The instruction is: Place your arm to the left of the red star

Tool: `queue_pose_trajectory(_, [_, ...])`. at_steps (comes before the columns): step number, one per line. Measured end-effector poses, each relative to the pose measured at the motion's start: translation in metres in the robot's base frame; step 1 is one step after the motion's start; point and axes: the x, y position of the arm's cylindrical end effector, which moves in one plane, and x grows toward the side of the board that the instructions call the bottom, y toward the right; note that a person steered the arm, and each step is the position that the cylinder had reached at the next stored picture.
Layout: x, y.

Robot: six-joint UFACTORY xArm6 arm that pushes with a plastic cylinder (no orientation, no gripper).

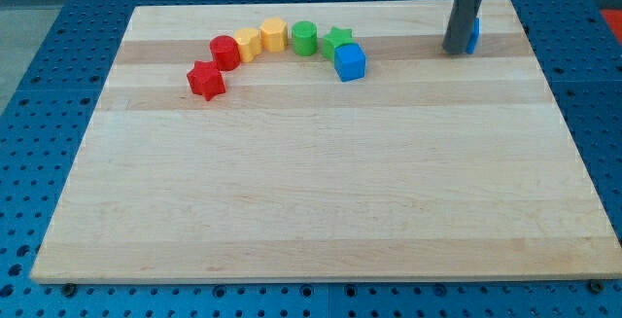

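The red star (206, 81) lies on the wooden board (321, 201) at the upper left, at the left end of a curved row of blocks. My tip (455, 51) rests on the board at the upper right, far to the right of the red star. A blue block (473, 34) sits right behind the rod, mostly hidden by it.
The row runs from the red star through a red cylinder (225, 52), a yellow block (248, 43), a yellow hexagonal block (273, 35), a green cylinder (304, 38), a green star (337, 39) and a blue cube (350, 62). A blue pegboard (39, 114) surrounds the board.
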Motion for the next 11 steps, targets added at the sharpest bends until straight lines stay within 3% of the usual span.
queue_pose_trajectory(2, [-0.014,-0.069])
queue_pose_trajectory(4, [-0.065,-0.122])
queue_pose_trajectory(8, [-0.065,-0.355])
queue_pose_trajectory(9, [-0.064,-0.382])
queue_pose_trajectory(10, [-0.024,-0.383])
queue_pose_trajectory(11, [-0.011,-0.383])
